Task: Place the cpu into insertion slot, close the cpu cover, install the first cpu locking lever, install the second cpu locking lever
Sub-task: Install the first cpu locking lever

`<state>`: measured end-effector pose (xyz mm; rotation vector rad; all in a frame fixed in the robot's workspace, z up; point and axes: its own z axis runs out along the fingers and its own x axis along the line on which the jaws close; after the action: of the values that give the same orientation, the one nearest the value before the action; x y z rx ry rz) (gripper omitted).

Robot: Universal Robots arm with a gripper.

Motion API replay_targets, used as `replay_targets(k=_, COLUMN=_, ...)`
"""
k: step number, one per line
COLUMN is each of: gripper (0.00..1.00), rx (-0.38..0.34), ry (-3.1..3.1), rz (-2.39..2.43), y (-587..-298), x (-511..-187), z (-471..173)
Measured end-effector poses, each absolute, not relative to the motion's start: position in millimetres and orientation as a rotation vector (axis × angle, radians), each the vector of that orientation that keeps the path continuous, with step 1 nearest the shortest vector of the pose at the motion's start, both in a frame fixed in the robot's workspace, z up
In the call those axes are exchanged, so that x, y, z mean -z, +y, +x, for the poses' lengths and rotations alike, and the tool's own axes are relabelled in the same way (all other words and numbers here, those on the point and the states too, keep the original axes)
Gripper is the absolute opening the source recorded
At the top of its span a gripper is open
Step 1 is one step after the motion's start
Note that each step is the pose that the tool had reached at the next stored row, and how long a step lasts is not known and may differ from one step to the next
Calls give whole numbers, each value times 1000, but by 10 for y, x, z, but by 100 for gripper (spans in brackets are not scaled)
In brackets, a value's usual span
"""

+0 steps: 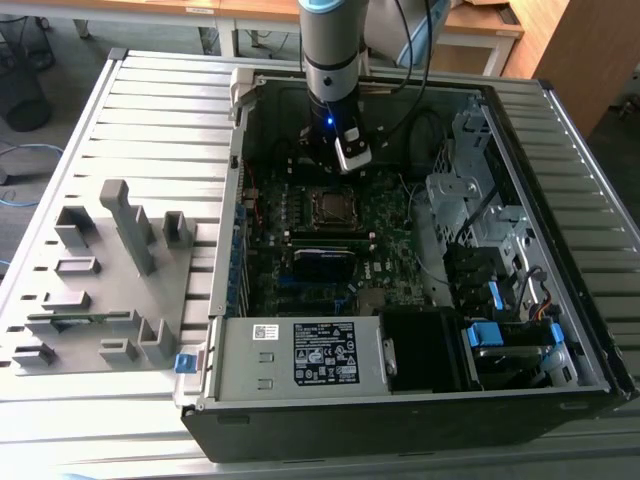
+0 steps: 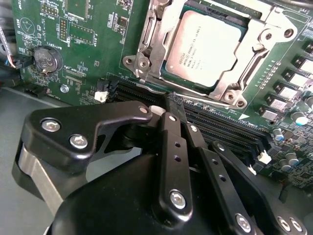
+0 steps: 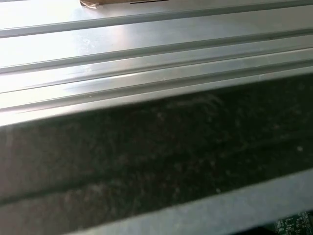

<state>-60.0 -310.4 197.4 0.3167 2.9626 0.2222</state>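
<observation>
While the cpu is lying framed by the cpu cover on the green motherboard, the clenched, seemingly empty pincer is hovering just beside the cover's edge, risking a slip that scrapes the memory slots.

Item one: my silver-grey cylindrical arm, pale blue ring, black wrist section, small blue light, white-silver box, black cables. Item two: my matte black claw, bar links, silver screw heads, brushed-metal band.
</observation>
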Motion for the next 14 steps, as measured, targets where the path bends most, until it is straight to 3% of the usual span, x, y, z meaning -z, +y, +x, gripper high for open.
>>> replay_targets(k=14, gripper=10, rx=-222, ry=2963, rz=317, y=-3116, x=-1960, z=-598)
